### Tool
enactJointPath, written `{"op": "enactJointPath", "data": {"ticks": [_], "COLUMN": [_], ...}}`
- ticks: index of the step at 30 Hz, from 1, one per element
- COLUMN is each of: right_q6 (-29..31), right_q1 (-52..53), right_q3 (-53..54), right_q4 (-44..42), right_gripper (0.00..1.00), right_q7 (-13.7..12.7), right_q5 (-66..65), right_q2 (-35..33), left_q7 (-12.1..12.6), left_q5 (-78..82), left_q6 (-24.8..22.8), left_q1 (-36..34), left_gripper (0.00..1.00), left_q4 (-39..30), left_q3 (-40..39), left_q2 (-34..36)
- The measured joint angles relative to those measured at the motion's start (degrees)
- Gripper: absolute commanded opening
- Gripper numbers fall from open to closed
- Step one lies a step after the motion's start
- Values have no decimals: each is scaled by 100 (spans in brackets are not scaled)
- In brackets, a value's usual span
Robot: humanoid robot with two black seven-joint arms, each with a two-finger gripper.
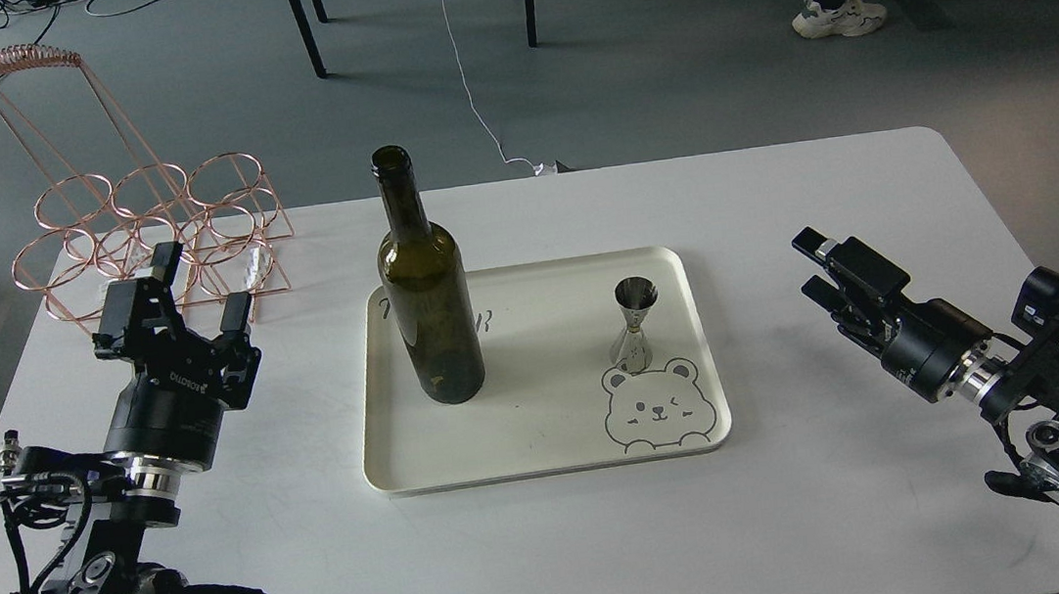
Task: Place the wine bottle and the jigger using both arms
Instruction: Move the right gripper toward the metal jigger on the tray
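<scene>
The dark olive-green wine bottle [430, 317] stands upright on the left part of a cream tray [547, 467]. The small silver jigger [636, 327] stands upright on the tray's right part, just above a bear drawing. My left gripper [202, 288] is open and empty, to the left of the tray, well apart from the bottle. My right gripper [808, 264] is to the right of the tray and points left toward the jigger. It is turned on its side, its two fingers one above the other with a gap between them, and it holds nothing.
A copper wire bottle rack [151, 233] stands at the table's back left corner, just behind my left gripper. The white table [809, 523] ends close behind the tray. Chair legs, cables and a person's feet are on the floor beyond.
</scene>
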Motion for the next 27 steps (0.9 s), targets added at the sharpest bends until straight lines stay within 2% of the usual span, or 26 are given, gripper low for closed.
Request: {"op": "enactJointPath", "data": {"ticks": [5,8,14,18,27], "right_q6": [-1715,-2206,-2789,-2923,-3229], "right_q1": [95,167,419,596,1116], "right_q3": [-837,-959,-1019,-1126,-1610], "right_q4": [2,-7,-70,-153,-790], "right_gripper": [97,97,97,97,97], "right_q7": [0,0,0,1,-1], "right_q5": [-1477,-2206,-3683,-4341,-4556], "right_q2": [-114,-107,-27,75,479], "left_q7": [0,0,8,10,14], "left_q5": [5,5,8,9,9], "left_q6": [-2,-2,-3,-3,-2], "left_q1": [0,0,-5,-5,-6], "left_gripper": [98,98,98,98,98], "left_q4": [-3,-11,-21,-27,-63], "left_q3": [19,22,24,24,21], "left_q2": [0,0,11,12,36]}}
